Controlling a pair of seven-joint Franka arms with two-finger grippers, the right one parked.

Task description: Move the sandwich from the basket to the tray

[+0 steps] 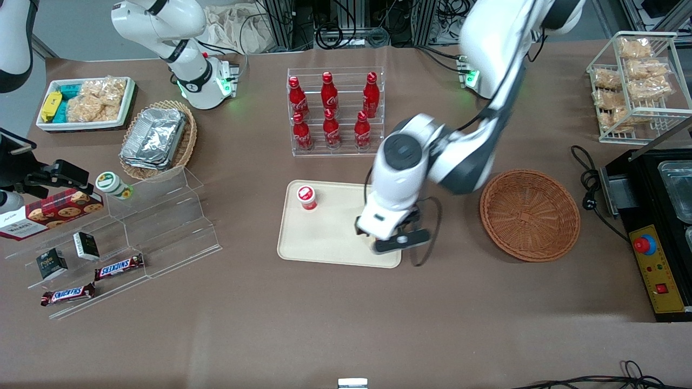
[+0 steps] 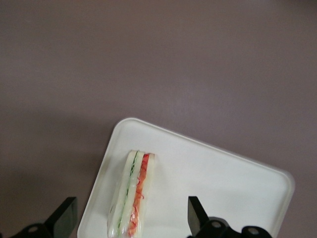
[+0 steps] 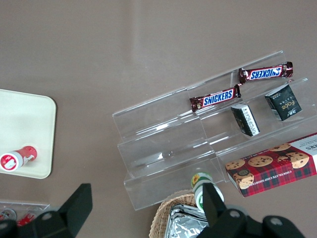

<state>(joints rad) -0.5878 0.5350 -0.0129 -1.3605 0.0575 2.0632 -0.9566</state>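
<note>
The sandwich [image 2: 132, 193], a pale wedge with green and red filling lines, lies on the cream tray [image 2: 223, 183] close to one rounded corner. My gripper [image 2: 131, 213] is open, its fingers [image 2: 197, 213] standing wide on either side of the sandwich without touching it. In the front view the gripper [image 1: 397, 240] hovers over the tray [image 1: 324, 237] at the corner nearest the basket, and it hides the sandwich there. The reddish-brown wicker basket [image 1: 530, 214] sits beside the tray toward the working arm's end, with nothing in it.
A small red-capped bottle [image 1: 307, 196] stands on the tray's other end. A clear rack of red cola bottles [image 1: 331, 111] stands farther from the front camera than the tray. A black appliance [image 1: 659, 227] lies past the basket. A stepped acrylic shelf [image 1: 162, 216] stands toward the parked arm's end.
</note>
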